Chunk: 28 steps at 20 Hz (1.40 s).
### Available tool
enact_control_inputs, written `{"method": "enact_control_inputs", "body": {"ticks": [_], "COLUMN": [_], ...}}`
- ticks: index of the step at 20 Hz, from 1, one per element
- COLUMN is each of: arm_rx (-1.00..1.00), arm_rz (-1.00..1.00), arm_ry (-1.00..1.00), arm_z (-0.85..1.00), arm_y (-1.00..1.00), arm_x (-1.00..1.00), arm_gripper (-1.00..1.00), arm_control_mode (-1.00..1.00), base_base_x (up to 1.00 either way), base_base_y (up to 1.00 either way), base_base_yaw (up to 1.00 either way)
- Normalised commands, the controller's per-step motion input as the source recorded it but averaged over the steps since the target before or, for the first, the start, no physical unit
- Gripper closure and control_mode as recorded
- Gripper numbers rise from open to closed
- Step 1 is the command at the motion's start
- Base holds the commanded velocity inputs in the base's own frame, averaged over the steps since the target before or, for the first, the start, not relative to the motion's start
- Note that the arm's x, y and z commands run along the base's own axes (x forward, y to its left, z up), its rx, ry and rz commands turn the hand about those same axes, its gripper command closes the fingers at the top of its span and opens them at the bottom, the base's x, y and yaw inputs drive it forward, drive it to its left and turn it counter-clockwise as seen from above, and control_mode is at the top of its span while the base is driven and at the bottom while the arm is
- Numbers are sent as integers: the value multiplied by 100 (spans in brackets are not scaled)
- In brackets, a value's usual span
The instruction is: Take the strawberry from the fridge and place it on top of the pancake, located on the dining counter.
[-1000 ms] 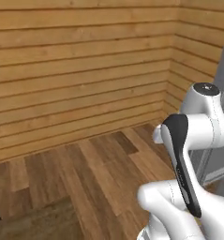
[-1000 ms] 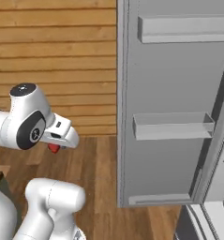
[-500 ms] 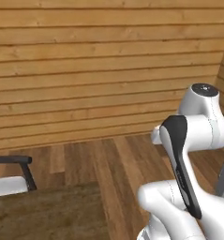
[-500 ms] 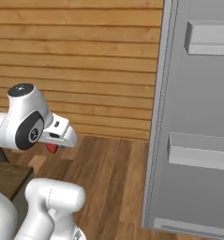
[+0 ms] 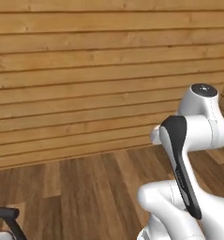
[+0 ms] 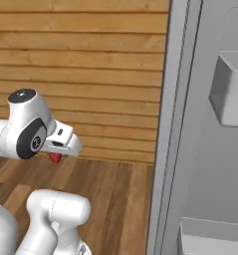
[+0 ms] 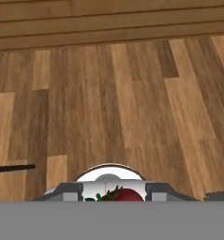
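Observation:
The strawberry (image 6: 55, 157) is a small red berry held under the arm's hand in the right base view, and my gripper (image 6: 56, 154) is shut on it. In the hand view the strawberry (image 7: 121, 195) shows red with green leaves at the bottom, inside the gripper (image 7: 118, 197), high over the wooden floor. The fridge (image 6: 200, 129) shows as its light-grey open door with door bins along the right of the right base view, apart from the hand. The pancake and the dining counter are out of view.
A wooden plank wall (image 5: 94, 79) stands ahead and a wooden floor (image 7: 132, 103) lies below. A black stool frame (image 5: 5, 216) sits at the lower left of the left base view. A thin black bar (image 7: 12, 167) crosses the floor in the hand view.
The whole picture has shifted: the base has turned, so the fridge door slid to the right and the wall corner slid to the right edge of the left base view. The arm keeps its pose with the strawberry.

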Motion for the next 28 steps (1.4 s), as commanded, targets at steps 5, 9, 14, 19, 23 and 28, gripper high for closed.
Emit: {"method": "enact_control_inputs", "body": {"ticks": [5, 9, 14, 19, 23, 28], "arm_rx": [0, 0, 0, 0, 0, 0], "arm_rz": [0, 0, 0, 0, 0, 0], "arm_ry": [0, 0, 0, 0, 0, 0], "arm_z": [0, 0, 0, 0, 0, 0], "arm_y": [0, 0, 0, 0, 0, 0], "arm_x": [0, 0, 0, 0, 0, 0], "arm_gripper": [100, 100, 100, 100, 100, 100], "arm_control_mode": [100, 100, 100, 100, 100, 100], "base_base_x": [100, 100, 100, 100, 100, 91], "base_base_y": [6, 5, 30, 80, 100, 100], "base_base_yaw": [-7, 0, 3, 14, 32, 45]}}
